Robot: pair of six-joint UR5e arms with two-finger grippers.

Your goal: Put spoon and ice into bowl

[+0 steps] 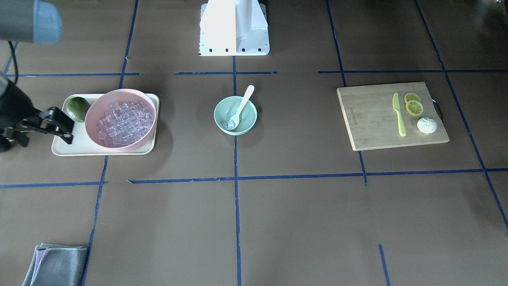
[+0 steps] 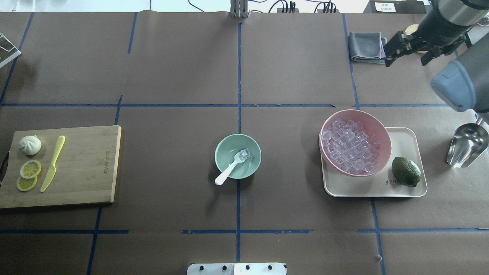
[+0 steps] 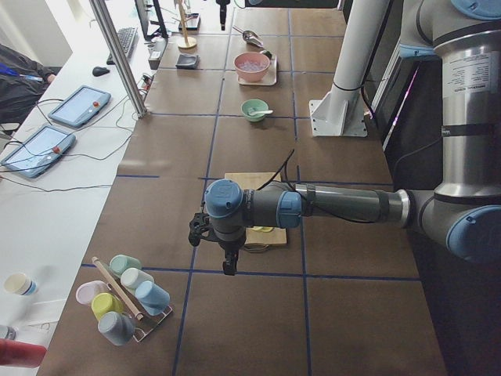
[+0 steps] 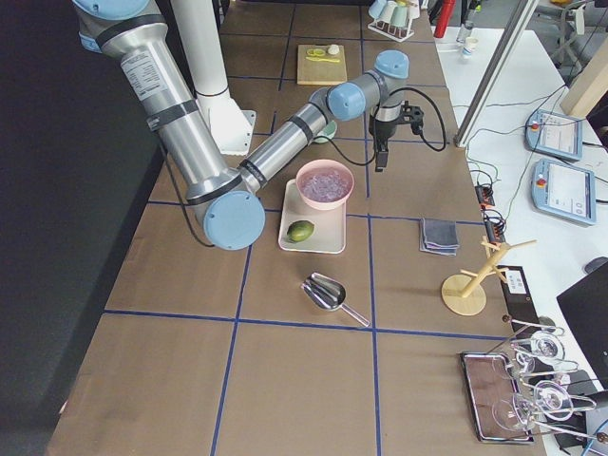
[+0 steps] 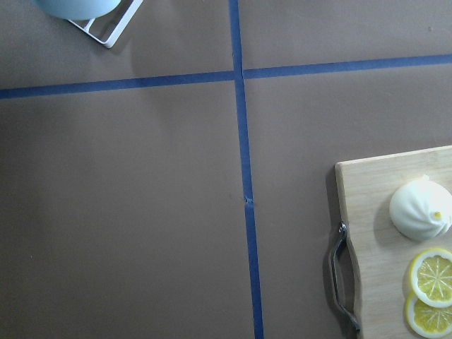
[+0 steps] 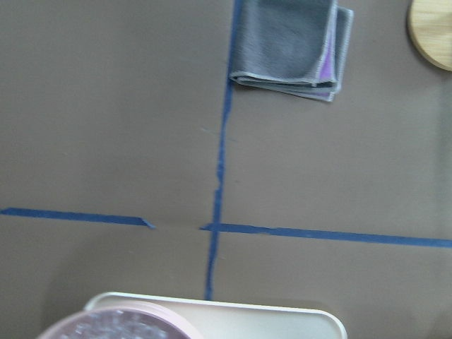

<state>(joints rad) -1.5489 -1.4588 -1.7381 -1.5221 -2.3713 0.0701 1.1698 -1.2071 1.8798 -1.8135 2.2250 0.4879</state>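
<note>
Bench: your bench [image 2: 172,57] is covered in brown paper and marked into large squares by blue tape [image 2: 238,76]. The tape shows gaps along the line nearest the robot.
Bowl: the mint-green bowl [image 2: 222,152] stands upright at the middle of the bench, on the centre tape line.
Spoon: the white spoon [image 2: 225,175] has its scoop down inside the bowl. Its handle leans on the rim and juts out toward the robot.
Ice: a cube or two of ice [image 2: 245,154] lies in the bowl at the spoon's scoop; you cannot count them exactly.
Stock: a heap of cubes [image 2: 349,147] fills the pink bowl [image 2: 384,131], which sits on the cream tray [image 2: 405,135] beside a dark green fruit [image 2: 406,172].
Right end: a metal scoop [image 2: 468,145] lies just beyond the tray, and a folded grey cloth [image 2: 366,46] lies toward your side.
Left end: the cutting board [image 2: 84,164] carries a yellow-green knife [image 2: 53,162], lemon slices [image 2: 29,170] and a white bun [image 2: 29,145].
Right fingers: the right fingers [image 1: 62,118] are raised by the tray's corner on your side, spread apart with nothing between them.
Left fingers: the left fingers [image 3: 227,262] point down over the bench beyond the cutting board. They are spread apart.
Room: the white pedestal [image 1: 234,28] stands at the robot's edge. A cup rack [image 3: 125,301] and a wooden stand [image 4: 470,285] sit at opposite ends of the bench. A white side table [image 3: 47,204] along your side holds tablets [image 3: 78,106] and cables.
</note>
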